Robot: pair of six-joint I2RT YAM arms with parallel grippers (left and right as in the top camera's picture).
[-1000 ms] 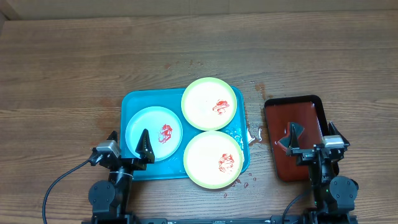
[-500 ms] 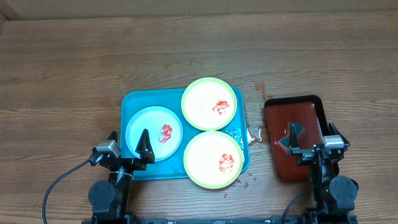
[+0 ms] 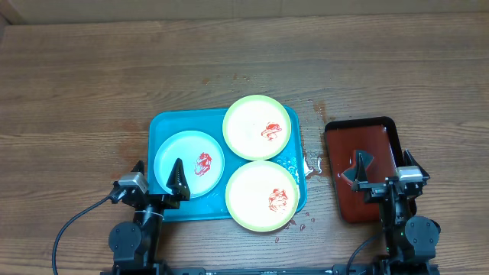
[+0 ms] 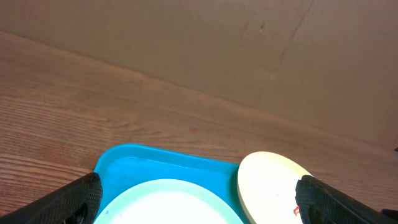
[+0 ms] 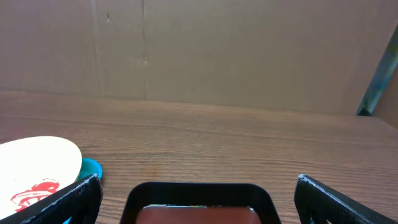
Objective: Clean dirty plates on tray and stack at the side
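The turquoise tray (image 3: 162, 122) holds three dirty plates with red sauce smears: a light-blue plate (image 3: 183, 156) at the left, a lime-green plate (image 3: 248, 126) at the back right, and another lime-green plate (image 3: 252, 191) at the front right, overhanging the rim. My left gripper (image 3: 158, 177) is open and empty at the tray's front left, over the near edge of the light-blue plate (image 4: 168, 202). The left wrist view also shows the tray (image 4: 155, 163) and a green plate (image 4: 267, 177). My right gripper (image 3: 384, 169) is open and empty over the dark red-brown tray.
A dark red-brown tray (image 3: 359, 141) with a black rim lies to the right of the turquoise tray and also shows in the right wrist view (image 5: 199, 188). Small liquid spots (image 3: 309, 164) and red drops (image 3: 306, 220) lie on the wooden table between the trays.
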